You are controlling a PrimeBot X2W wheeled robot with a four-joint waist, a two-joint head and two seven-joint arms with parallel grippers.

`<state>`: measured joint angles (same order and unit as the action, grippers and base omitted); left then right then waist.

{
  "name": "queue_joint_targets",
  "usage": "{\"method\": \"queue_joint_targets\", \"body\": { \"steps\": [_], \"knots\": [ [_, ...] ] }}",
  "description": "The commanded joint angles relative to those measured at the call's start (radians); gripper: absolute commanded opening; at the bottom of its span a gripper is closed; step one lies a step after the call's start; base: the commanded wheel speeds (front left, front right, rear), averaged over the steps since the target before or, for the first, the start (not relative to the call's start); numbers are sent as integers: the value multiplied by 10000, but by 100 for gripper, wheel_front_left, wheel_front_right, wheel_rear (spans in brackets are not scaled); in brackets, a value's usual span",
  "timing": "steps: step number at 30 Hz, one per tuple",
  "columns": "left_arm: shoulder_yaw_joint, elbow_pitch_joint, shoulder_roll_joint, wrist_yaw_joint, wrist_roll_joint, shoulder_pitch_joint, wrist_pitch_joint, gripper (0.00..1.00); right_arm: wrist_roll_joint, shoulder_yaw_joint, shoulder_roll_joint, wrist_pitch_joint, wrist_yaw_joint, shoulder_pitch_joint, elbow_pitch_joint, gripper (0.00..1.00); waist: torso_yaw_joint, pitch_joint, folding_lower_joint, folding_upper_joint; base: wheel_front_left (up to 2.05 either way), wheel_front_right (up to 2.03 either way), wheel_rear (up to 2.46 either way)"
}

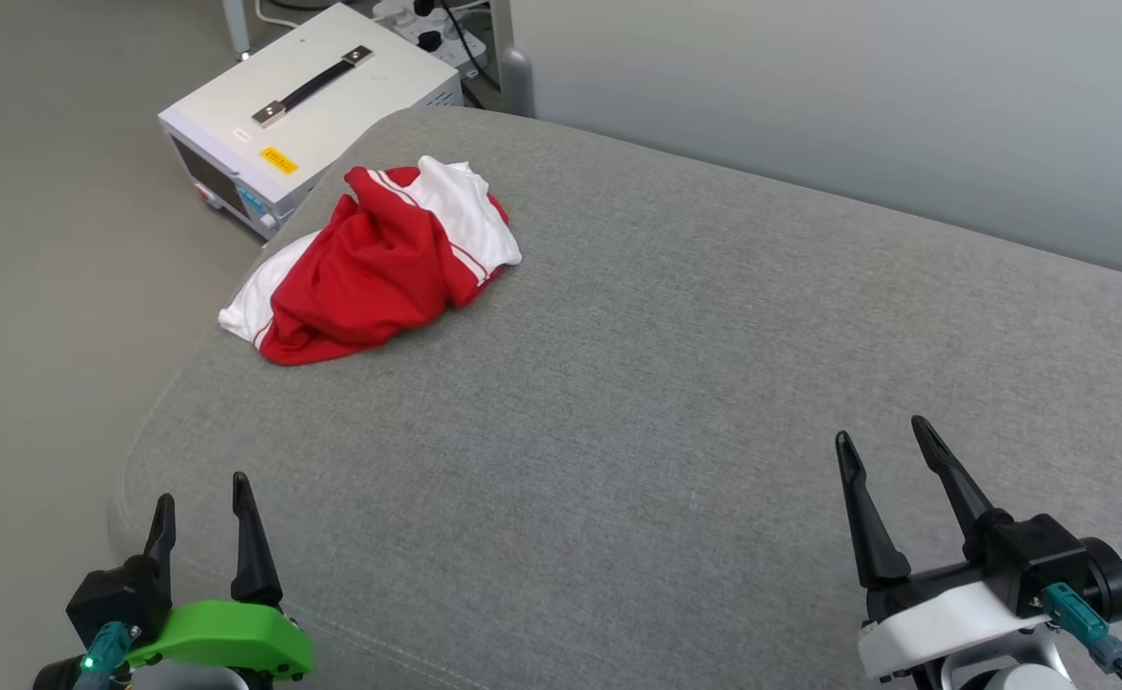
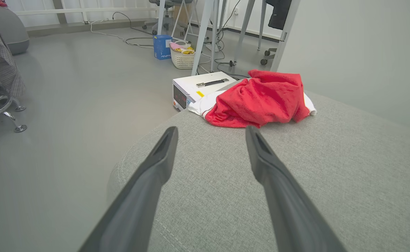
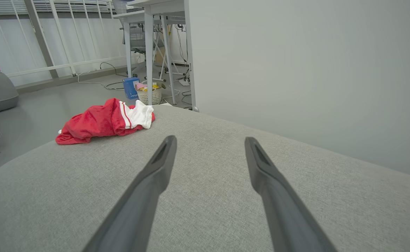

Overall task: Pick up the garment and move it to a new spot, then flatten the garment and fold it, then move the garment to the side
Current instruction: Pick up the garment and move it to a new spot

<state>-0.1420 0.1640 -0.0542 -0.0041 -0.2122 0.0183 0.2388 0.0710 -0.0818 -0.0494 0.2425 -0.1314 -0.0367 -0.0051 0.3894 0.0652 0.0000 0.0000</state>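
We're at step one, pickup not begun: shirt (image 1: 374, 268) lies crumpled at the far left edge of the cushion (image 1: 666, 383). Our left claw (image 1: 202, 487) and right claw (image 1: 881, 428) gape empty, well short of it; next we reach and pinch.

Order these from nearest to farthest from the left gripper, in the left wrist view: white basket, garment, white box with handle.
1. The garment, on the grey cushion, ahead of the left gripper, slightly right.
2. The white box, just beyond the cushion's edge, left of the garment.
3. The white basket, farthest back, upper middle.
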Motion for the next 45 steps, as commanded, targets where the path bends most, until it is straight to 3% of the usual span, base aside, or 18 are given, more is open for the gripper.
{"method": "queue_joint_targets", "body": {
  "steps": [1, 6, 10, 19, 25, 31, 38, 45],
  "knots": [
    [-83, 77, 38, 40, -68, -127, 141, 100, -116, -52, -9, 106, 7, 129, 12, 100, 158, 83, 0, 0, 0, 0, 0],
    [-362, 237, 5, -387, -62, -681, 229, 100, -218, -144, -8, 193, 7, 269, -2, 100, 116, 323, 0, 0, 0, 0, 0],
    [-611, 586, -451, -826, -33, -1789, 230, 100, -480, -159, -8, 193, 7, 520, -89, 100, -135, 719, 0, 0, 0, 0, 0],
    [-257, 1631, -2247, -1246, -829, -5151, 163, 100, -1135, -60, -168, 193, 7, 1443, -506, 100, -770, 2324, 0, 0, 0, 0, 0],
    [956, 2359, -3790, -1262, -2102, -7248, -836, 100, -1297, -67, -280, 193, 7, 1925, -729, 100, -1138, 3090, 0, 0, 0, 0, 0],
    [2546, 2812, -5014, -1263, -3856, -8699, -2983, 100, -1403, 9, -392, 193, 7, 2135, -882, 100, -1429, 3571, 0, 0, 0, 0, 0],
    [4377, 3383, -6341, -1264, -5956, -9809, -7025, 100, -1454, 137, -411, 193, 7, 2277, -1021, 100, -1838, 3945, 0, 0, 0, 0, 0],
    [5807, 3874, -6892, -1265, -6892, -10225, -9107, 100, -1475, 229, -451, 193, 7, 2267, -1003, 100, -2164, 4327, 0, 0, 0, 0, 0]
  ]
}}
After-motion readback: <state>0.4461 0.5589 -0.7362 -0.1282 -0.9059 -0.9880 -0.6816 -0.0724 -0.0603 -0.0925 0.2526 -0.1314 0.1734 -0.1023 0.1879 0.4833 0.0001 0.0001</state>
